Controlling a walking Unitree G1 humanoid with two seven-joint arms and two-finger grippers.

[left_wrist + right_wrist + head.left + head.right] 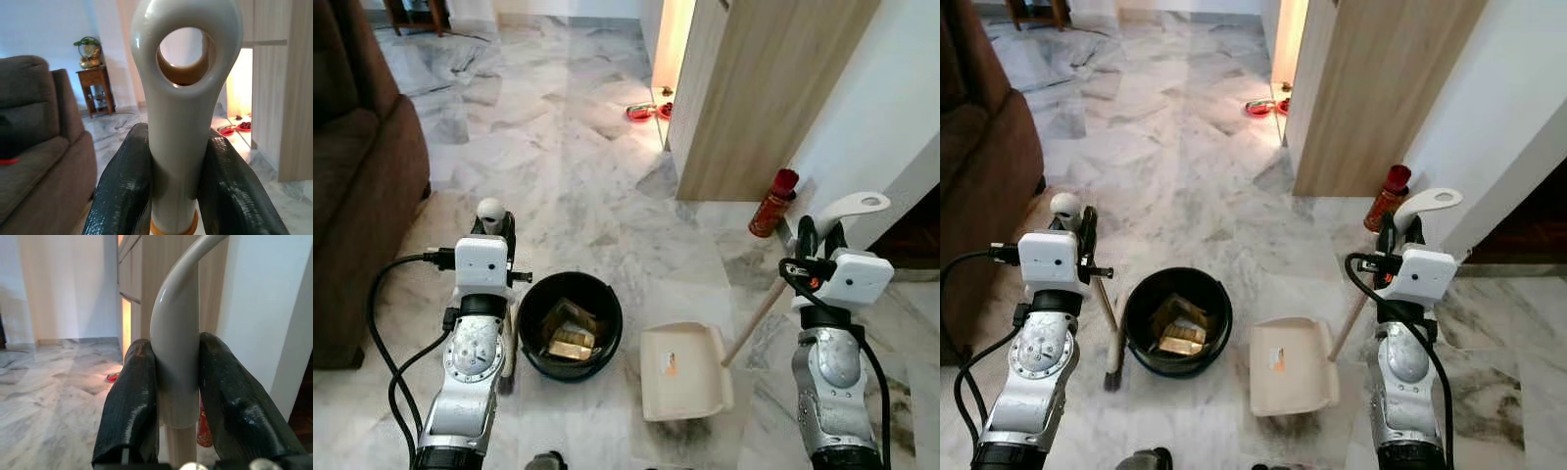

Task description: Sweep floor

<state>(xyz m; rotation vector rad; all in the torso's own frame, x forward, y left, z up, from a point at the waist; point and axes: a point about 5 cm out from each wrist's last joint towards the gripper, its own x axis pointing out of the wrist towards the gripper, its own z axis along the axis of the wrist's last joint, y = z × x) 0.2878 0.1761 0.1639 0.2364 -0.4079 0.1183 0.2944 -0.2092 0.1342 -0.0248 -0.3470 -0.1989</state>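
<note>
My left gripper (495,227) is shut on the white top of the broom handle (186,98), which ends in a round hole. The broom's dark head (1114,375) rests on the marble floor beside a black bucket (533,299) holding scraps of rubbish. My right gripper (822,238) is shut on the curved white grip of the dustpan handle (177,362). Its wooden stick slopes down to the cream dustpan (683,370), which lies flat on the floor just right of the bucket, between my two arms.
A brown sofa (357,196) stands close on the left. A wooden cabinet (759,98) and a white wall rise at the right, with a red can (773,203) at their foot. Red bowls (641,111) lie farther off by the lit doorway.
</note>
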